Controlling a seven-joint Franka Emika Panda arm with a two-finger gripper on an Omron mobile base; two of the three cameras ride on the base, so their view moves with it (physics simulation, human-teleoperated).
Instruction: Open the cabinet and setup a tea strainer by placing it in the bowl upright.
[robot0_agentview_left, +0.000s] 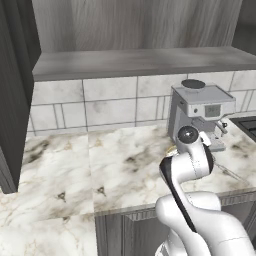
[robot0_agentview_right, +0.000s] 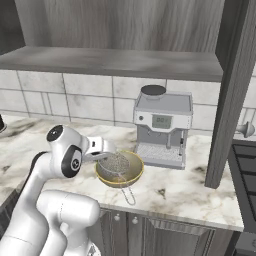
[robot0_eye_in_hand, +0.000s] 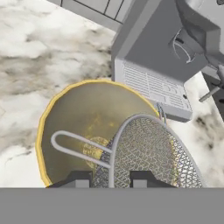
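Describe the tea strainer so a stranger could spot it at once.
Start at the boxy grey coffee machine on the white marble counter. Just in front of it, to its left in the right base view, sits a shallow golden-olive bowl. The small round silver wire-mesh tea strainer rests in that bowl, the only meshed, see-through item there, with a thin wire handle.
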